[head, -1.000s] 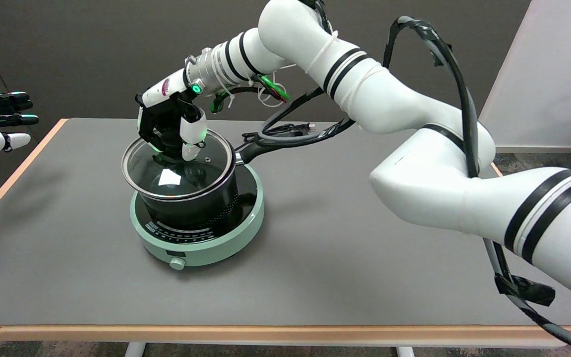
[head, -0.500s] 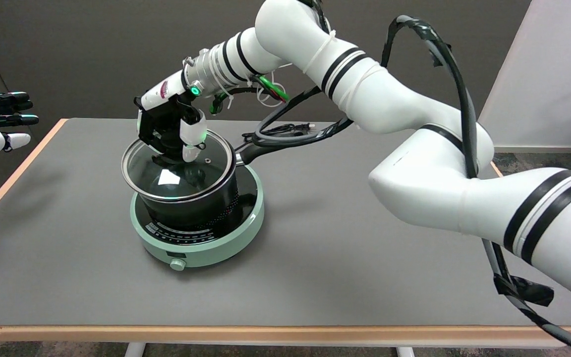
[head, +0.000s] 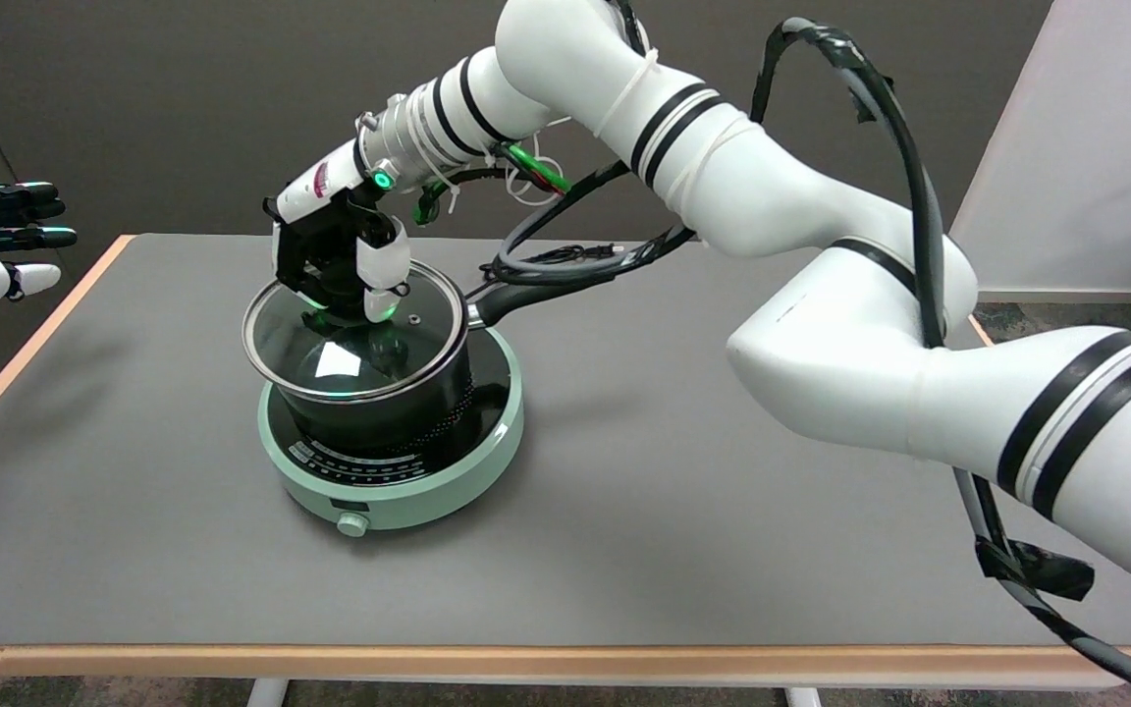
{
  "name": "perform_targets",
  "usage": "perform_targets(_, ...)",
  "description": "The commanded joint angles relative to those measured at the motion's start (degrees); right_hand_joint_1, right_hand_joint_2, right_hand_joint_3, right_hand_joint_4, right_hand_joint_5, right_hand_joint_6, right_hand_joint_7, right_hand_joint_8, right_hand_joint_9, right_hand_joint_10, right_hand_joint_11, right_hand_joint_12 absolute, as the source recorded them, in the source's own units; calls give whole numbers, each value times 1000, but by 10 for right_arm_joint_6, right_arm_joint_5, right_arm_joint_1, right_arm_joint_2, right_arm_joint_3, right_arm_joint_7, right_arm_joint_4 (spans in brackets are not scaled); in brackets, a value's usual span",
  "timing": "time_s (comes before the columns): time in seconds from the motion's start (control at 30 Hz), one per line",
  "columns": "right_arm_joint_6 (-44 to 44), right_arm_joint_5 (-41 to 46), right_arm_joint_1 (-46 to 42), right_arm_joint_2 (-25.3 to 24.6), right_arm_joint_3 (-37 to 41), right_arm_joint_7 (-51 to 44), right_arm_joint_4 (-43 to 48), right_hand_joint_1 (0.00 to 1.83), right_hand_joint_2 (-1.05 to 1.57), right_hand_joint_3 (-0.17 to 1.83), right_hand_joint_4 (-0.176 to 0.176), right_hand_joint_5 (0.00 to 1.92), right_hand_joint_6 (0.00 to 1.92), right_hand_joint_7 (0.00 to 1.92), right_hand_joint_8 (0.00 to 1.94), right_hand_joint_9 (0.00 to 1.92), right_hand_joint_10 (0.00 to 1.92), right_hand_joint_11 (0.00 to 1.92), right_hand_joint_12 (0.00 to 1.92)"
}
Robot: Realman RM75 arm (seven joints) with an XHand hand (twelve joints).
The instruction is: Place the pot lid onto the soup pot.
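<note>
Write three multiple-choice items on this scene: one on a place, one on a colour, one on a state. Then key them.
1. The soup pot stands on:
A. the bare table
B. the induction cooker
C. a tray

2. The cooker's housing is:
A. pale green
B. red
C. white

3. The glass pot lid is:
A. flat on the table
B. upside down beside the cooker
C. on the pot's rim, the right hand at its knob

Key: 1 B, the pot sits on the round cooker's black top; 2 A, the body and dial are mint green; 3 C, the lid covers the pot beneath the hand.

The right hand (head: 338, 267) apparently grips the knob of the pot lid (head: 354, 339) (glass, steel-rimmed) atop the soup pot (head: 399, 407).
</note>
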Motion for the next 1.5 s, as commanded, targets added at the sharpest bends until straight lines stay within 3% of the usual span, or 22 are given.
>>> perform_targets(0.03, -2, -3, 12, -1, -8, 0, -2, 1354, 937, 433, 176, 637, 1249, 896, 1239, 869, 1451, 700, 1813)
perform_targets(1.5, -3, 1, 19, 0, -14, 0, -6, 1355, 933, 438, 176, 641, 1250, 900, 1236, 870, 1448, 716, 1806)
